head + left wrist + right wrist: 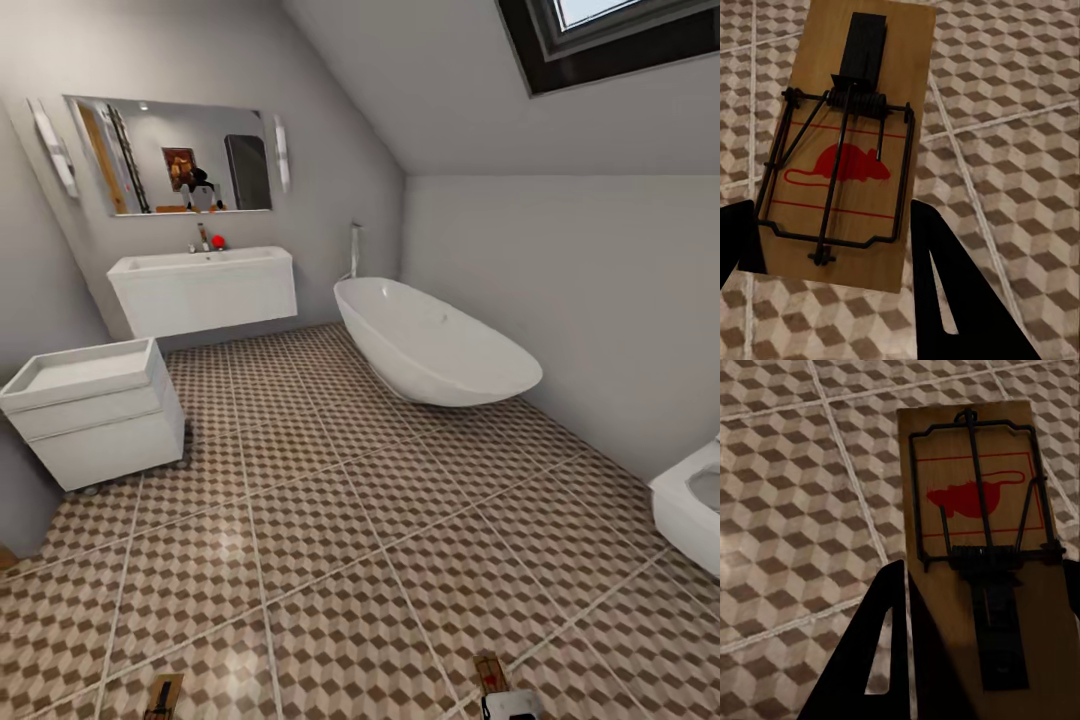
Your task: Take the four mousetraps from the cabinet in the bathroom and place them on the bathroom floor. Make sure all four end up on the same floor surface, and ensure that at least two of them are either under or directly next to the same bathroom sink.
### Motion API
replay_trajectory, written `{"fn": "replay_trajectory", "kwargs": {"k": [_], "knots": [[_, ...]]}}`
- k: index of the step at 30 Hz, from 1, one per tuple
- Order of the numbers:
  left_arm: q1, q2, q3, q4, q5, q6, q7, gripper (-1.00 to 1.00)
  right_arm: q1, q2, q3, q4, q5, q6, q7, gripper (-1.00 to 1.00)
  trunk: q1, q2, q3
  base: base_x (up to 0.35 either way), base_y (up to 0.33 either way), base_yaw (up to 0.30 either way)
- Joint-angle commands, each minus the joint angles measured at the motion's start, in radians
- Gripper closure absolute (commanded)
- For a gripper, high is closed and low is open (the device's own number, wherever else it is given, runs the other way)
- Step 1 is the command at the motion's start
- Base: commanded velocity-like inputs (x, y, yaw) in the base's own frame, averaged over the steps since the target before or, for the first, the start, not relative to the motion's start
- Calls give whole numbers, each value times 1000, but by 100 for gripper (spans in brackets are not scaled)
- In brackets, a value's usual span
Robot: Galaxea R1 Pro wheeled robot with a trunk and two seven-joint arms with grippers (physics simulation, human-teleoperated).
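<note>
My left gripper (832,247) is shut on one mousetrap (847,142), a brown board with black wire and a red mouse print, held above the bathroom floor (1005,112). My right gripper (979,622) is shut on a second mousetrap (975,510) over the same cube-patterned tiles. In the head view both mousetraps (163,697) (490,672) show at the lower edge, above the bathroom floor (330,520). The white wall-hung bathroom sink (205,285) is far ahead at the left, under a mirror. The cabinet is in view at the left.
A white tray-topped box unit (95,410) stands at the left wall. An oval white bathtub (430,345) sits by the back right wall, and a white toilet (690,505) juts in at the right edge. Open tiles lie between them.
</note>
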Motion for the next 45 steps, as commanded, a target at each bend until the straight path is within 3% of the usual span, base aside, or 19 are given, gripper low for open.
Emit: {"fn": "replay_trajectory", "kwargs": {"k": [1,30,45], "knots": [[-1,-1,-8,2,0,-2,6,100,-1,0,4,1,8,0,-8,100,1,0,-1,333,0,288],[-1,-1,-9,2,0,-1,7,100,-1,1,4,1,8,0,-7,100,1,0,-1,334,-21,287],[-1,-1,-9,2,0,-1,7,100,-1,0,4,1,8,0,-5,100,1,0,-1,291,-177,15]]}}
